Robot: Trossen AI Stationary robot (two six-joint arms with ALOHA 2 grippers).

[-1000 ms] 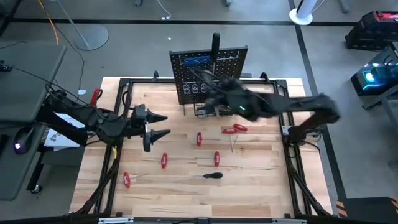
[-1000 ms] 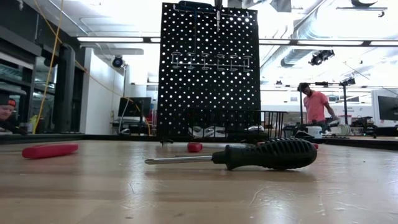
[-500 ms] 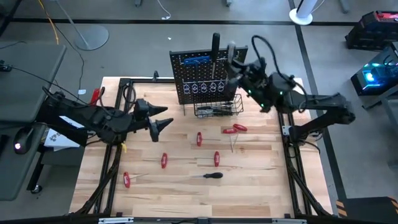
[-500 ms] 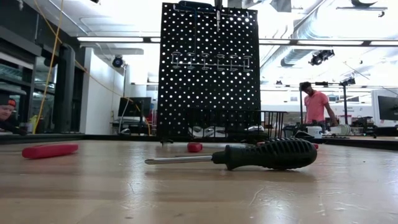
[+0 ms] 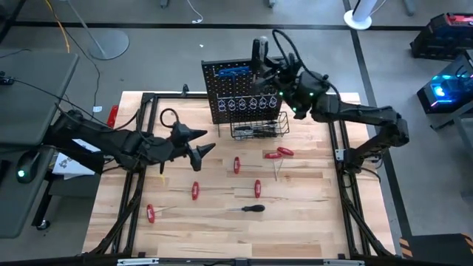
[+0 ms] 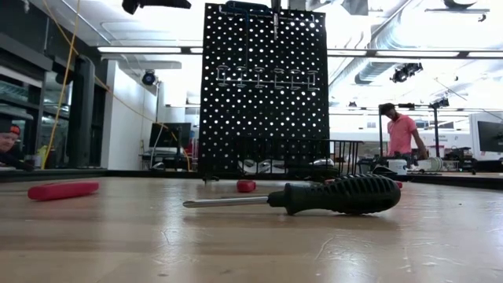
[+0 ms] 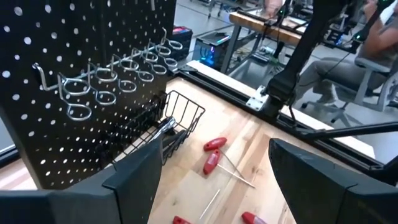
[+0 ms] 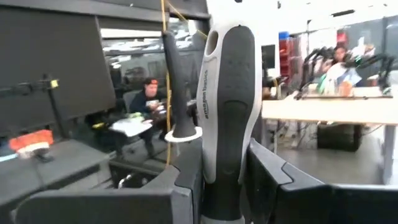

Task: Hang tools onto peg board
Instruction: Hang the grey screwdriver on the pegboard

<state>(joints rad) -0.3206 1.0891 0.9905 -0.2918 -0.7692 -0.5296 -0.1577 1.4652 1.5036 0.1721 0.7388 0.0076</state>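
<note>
The right gripper (image 5: 272,65) has moved since a moment ago. It was near the right edge of the peg board (image 5: 247,92). Now it is up at the top of the board, pinching a black and grey screwdriver (image 8: 227,106) that stands upright between its fingers (image 8: 186,180). A second black handle (image 5: 256,50) sticks up at the top of the board, just beside it.

The left gripper (image 5: 201,142) has also moved. It has slid a bit further over the table (image 5: 310,199) toward the middle. Its fingers are spread wide and hold nothing.

The tools on the table have not moved. A black screwdriver (image 5: 249,209) lies near the front. Red tools (image 5: 279,154) lie in front of the wire basket (image 5: 259,129), and more red ones (image 5: 194,191) lie further left.

From the low camera, the right gripper cannot be seen, only a dark bit of an arm at the top edge. What lies in the basket is hard to make out. The tip of the held screwdriver is hidden.
</note>
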